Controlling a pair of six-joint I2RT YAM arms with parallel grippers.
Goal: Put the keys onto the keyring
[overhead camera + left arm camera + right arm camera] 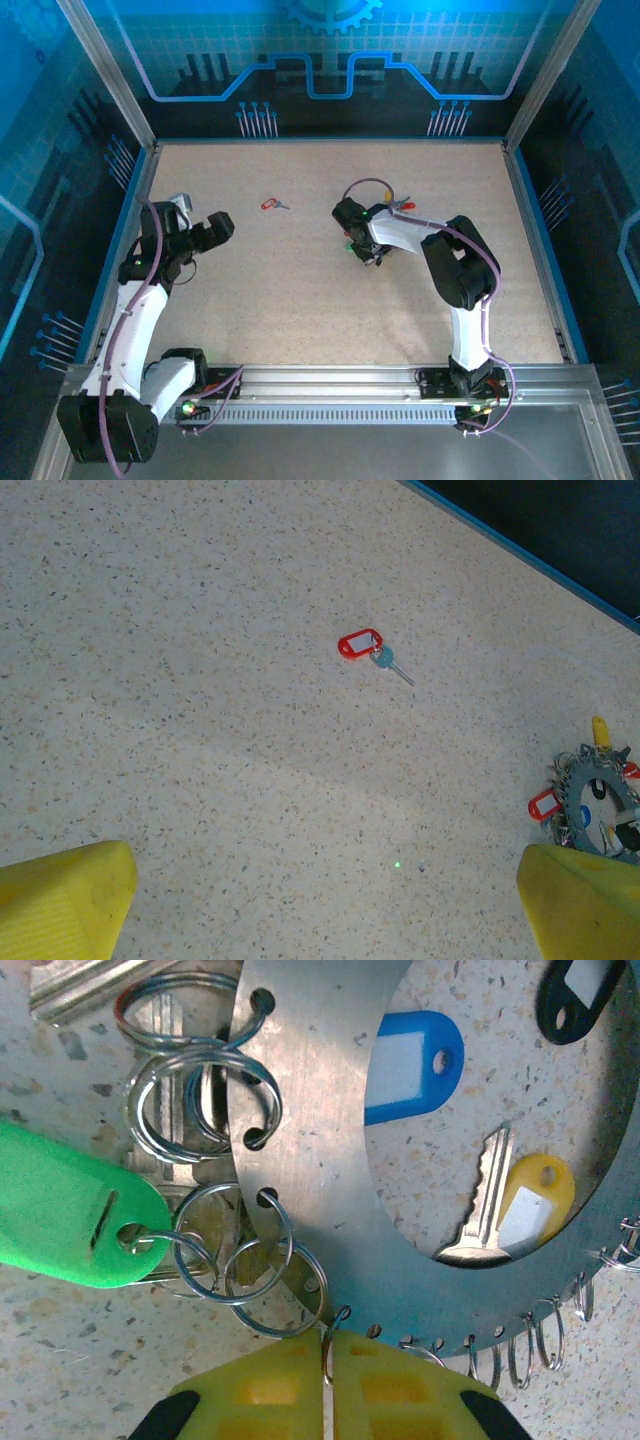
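- Right gripper [327, 1365] is pinched tight on a thin wire loop [337, 1322] at the rim of the keyring [300, 1110], right of table centre
- The smooth wire may slip free, or a pull may drag the whole ring
- Left gripper [325, 900] hangs wide and empty
- One loose key [378, 658] with a red tag lies well apart, left of the keyring, not yet attached
- The keyring is flat brushed metal punched with holes, and the green tag [70, 1210] is glossy plastic
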